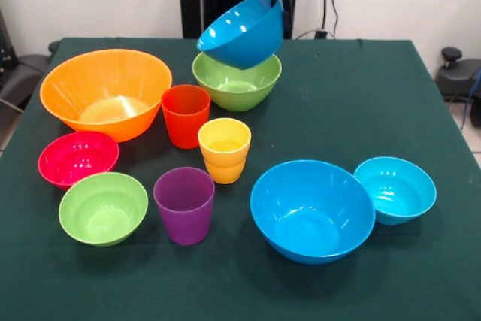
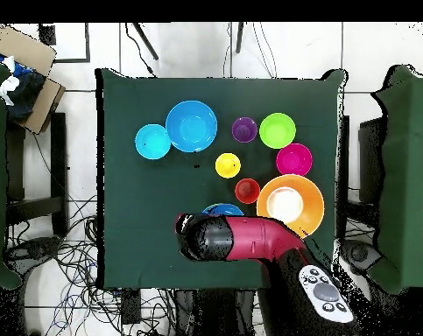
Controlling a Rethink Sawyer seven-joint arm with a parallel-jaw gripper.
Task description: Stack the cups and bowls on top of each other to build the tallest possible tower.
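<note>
A: What does the arm have hold of?

B: The tool comes down at the far edge of the green-covered surface. A large blue bowl hangs from it by the rim, tilted so its open side faces the near left. The fingers sit against that rim, but how wide they stand I cannot tell.

A: What is under that bowl?

B: A medium green bowl stands upright on the surface just below it. The tilted bowl's base hangs just over the green rim; whether they touch I cannot tell. No tower is built yet.

A: Where are the cups?

B: All three stand upright near the middle. The ribbed orange-red cup is just left of the green bowl, the yellow cup just beside it toward the near edge, and the purple cup nearer still.

A: And the other bowls?

B: The huge orange-yellow bowl sits by the left edge. Nearer from it are a small pink-red bowl and then a small green bowl. On the right half, a second large blue bowl sits touching a small light-blue bowl

A: What does the overhead view add?

B: The red and black arm covers most of the lifted bowl
</note>
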